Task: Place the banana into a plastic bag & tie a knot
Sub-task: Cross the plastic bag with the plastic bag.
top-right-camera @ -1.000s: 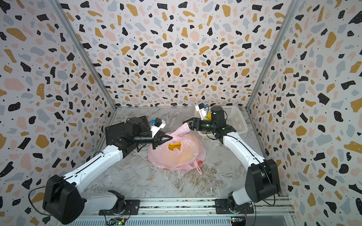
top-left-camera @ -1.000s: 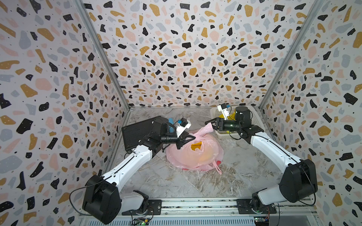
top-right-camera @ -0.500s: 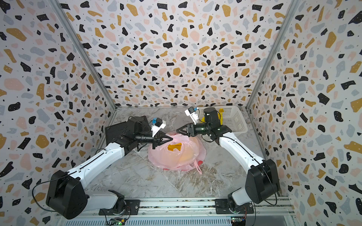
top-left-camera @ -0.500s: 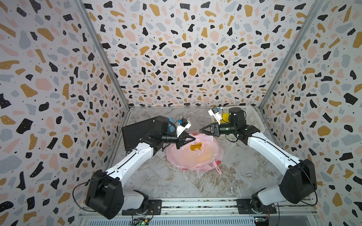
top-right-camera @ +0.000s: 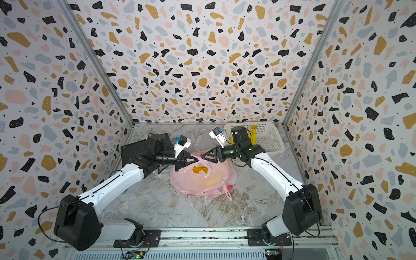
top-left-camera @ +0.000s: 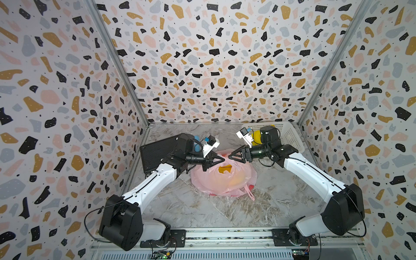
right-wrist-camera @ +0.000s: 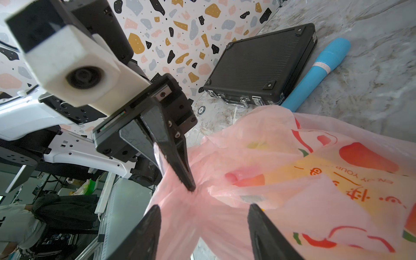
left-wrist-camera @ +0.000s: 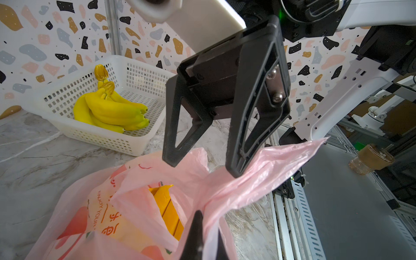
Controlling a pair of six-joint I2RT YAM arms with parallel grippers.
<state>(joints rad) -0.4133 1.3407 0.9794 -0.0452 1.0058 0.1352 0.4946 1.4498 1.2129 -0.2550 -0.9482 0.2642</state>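
- Banana already inside the pink bag in the middle of the table, yellow showing through the gaping mouth; bagging judged done, knot not yet begun.
- Clamped shut on a bunched flap at the bag's mouth: left gripper, lifting that film clear of the table.
- Facing it almost tip to tip: right gripper, jaws apart, straddling pink film just beside that pinch without biting it.
- Step in hand, by the look of it: gathering the mouth into two ends for the tie.
- Next move, most likely: close the right jaws on the loose film near the left pinch, then draw the two ends apart and cross one over the other.
- Called for: a firm bite on thin, slippery plastic, and enough slack to loop without dragging the bag or spilling the banana.
- Off to the sides, not in play: white basket with a spare bunch at the back, black case and blue tube by the left arm.
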